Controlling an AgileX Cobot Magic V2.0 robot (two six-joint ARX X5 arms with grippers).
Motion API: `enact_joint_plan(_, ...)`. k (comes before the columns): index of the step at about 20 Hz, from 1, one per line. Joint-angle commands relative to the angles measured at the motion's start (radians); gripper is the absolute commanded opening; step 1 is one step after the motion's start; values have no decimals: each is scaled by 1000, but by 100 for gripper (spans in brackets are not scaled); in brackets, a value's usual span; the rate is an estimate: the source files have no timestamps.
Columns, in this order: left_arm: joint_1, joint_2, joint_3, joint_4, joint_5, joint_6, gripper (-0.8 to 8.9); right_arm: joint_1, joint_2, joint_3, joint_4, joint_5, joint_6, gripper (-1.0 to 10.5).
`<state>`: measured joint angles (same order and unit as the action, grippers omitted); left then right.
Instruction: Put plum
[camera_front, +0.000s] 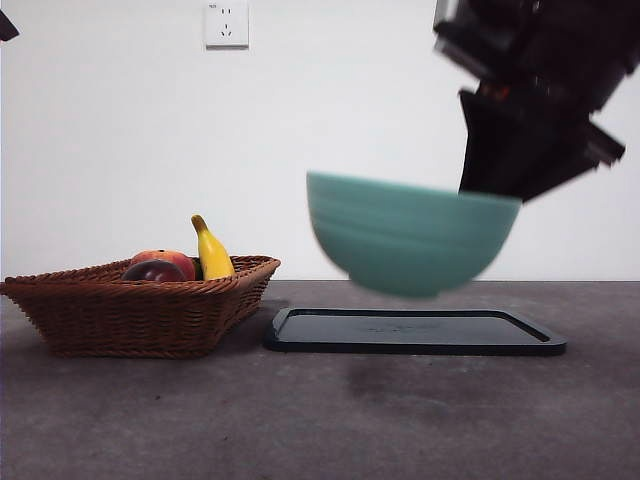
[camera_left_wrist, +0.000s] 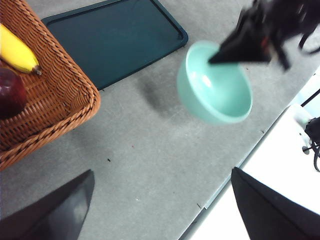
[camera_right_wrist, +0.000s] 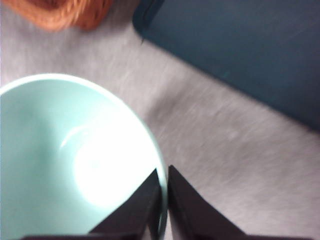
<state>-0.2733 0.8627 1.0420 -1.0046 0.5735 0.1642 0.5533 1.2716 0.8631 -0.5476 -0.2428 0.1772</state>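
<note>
- We see the right gripper (camera_front: 500, 185) at the upper right of the front view, its jaws pinched on the rim of a teal bowl (camera_front: 410, 238) held clear of the counter (camera_front: 320, 420); the bowl is blurred
- In the right wrist view the two black jaws close on the rim at the lower centre of the frame, one inside the bowl and one outside
- The bowl hangs above the black tray (camera_front: 415, 330), which lies flat on the counter at centre right; we cannot tell from the front view how the bowl lines up with the tray in depth, and the left wrist view shows it over bare counter beside the tray
- The plum (camera_front: 153, 271) sits in the wicker basket (camera_front: 140, 310) at the lower left of the front view, just in front of a red-orange fruit (camera_front: 168, 260) and beside an upright banana (camera_front: 211, 252)
- The left wrist view puts the plum at the far left edge, next to the banana in the basket
- The left gripper (camera_left_wrist: 160, 210) hovers over bare counter, jaws spread wide with nothing between them, well apart from the basket
- A wall socket (camera_front: 226, 23) sits at upper centre-left
</note>
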Motion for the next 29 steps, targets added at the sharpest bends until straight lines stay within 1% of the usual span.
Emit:
enact_joint_plan(1, -4, 6, 19, 9, 3, 11, 436, 23, 30, -37, 47, 17, 33, 8)
enact_joint_plan(8, -4, 6, 19, 8, 3, 11, 436, 42, 159, -56, 102, 43, 31, 8)
enact_joint_plan(13, -4, 6, 19, 8, 3, 11, 436, 43, 174, -56, 100, 61, 27, 11)
enact_joint_plan(14, -4, 6, 19, 8, 3, 11, 436, 43, 174, -56, 98, 61, 27, 23)
enact_joint_plan(17, -4, 6, 19, 8, 3, 11, 436, 47, 172, -55, 98, 61, 37, 186)
enact_joint_plan(20, -4, 6, 19, 8, 3, 11, 436, 47, 168, -54, 98, 60, 50, 204)
enact_joint_plan(25, -4, 6, 19, 8, 3, 11, 436, 46, 78, -35, 79, 68, 51, 205)
enact_joint_plan(29, -4, 6, 19, 8, 3, 10, 436, 45, -61, 21, -15, 84, 39, 204)
